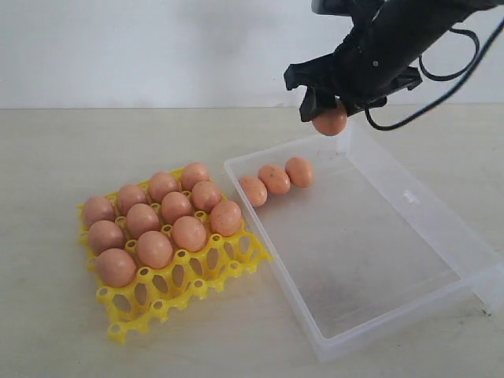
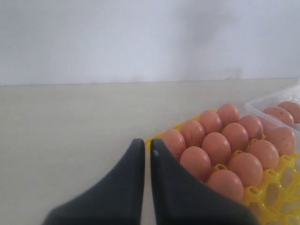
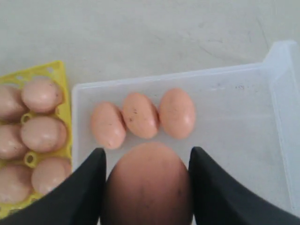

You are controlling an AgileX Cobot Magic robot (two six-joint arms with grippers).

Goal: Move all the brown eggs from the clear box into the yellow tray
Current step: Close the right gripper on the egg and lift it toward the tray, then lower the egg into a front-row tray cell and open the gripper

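Above the far edge of the clear box (image 1: 378, 252), the right end effector (image 1: 331, 109) is clamped on one brown egg (image 1: 329, 123). Three more eggs (image 1: 275, 179) lie in the box's far-left corner. Left of it, the yellow tray (image 1: 150, 303) holds what looks like twelve. The left end effector (image 2: 147, 152), fingers together, hangs over the counter (image 2: 70, 122) facing the tray.

Twelve speckled brown eggs (image 1: 176, 207) fill three rows of the yellow tray (image 1: 155, 305), whose nearest cups stand empty. Just beside it, the open clear box (image 1: 394, 252) holds three eggs (image 1: 275, 179) touching in a row at its far corner, and a held egg (image 1: 330, 120) hangs above its far wall.
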